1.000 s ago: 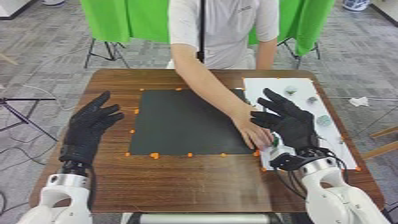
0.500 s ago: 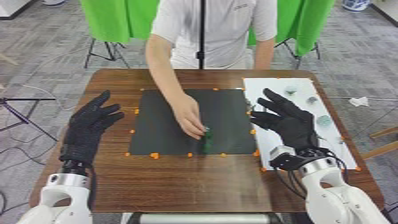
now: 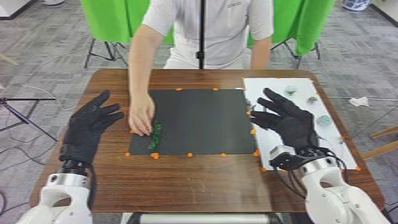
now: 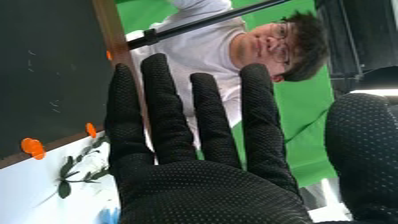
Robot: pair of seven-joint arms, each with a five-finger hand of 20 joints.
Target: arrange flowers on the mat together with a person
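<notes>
One brown wooden table (image 3: 213, 187) spans the head view, and across it stands a person in a white shirt (image 3: 233, 31). A black mat (image 3: 197, 117) lies on it, with a white sheet (image 3: 267, 86) just to its right.

Both robot hands are open. The left hand (image 3: 84, 126) is raised by the mat's left side; the right hand (image 3: 293, 127) is over the white sheet, fingers extended and thumb towards the mat.

The person's hand (image 3: 140, 117) is at the mat's left edge, its fingertips at the upper end of a green sprig (image 3: 155, 137); whether they grip it or only touch it, I cannot tell. That sprig lies on the mat's left part, to the right of the left hand and near it, well apart from the right hand.

Smaller are a dark leafy sprig (image 4: 66, 176) on the sheet, a pale green piece (image 3: 324, 121) there too, and orange markers (image 3: 155, 156) around the mat.
</notes>
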